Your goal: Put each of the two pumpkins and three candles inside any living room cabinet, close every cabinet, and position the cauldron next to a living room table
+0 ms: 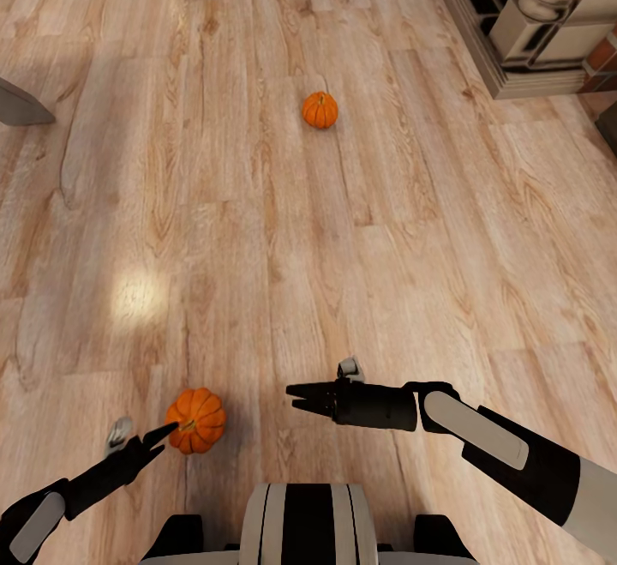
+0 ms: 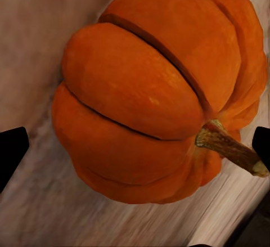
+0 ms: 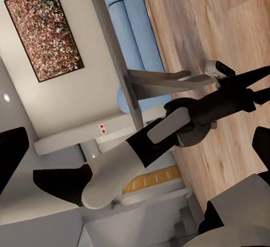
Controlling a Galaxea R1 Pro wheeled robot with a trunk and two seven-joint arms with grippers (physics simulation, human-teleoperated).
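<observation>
The left end effector (image 1: 161, 436) is held open low over the wood floor (image 1: 257, 205), right beside the near pumpkin (image 1: 196, 420), whose stem is tipped sideways. The right end effector (image 1: 296, 398) looks wide open and empty. The far pumpkin (image 1: 320, 110) is seen well ahead.

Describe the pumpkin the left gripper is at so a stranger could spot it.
On the wood floor, right before the robot's base, sits the near pumpkin at the left gripper tips. The other pumpkin lies far ahead, alone.
</observation>
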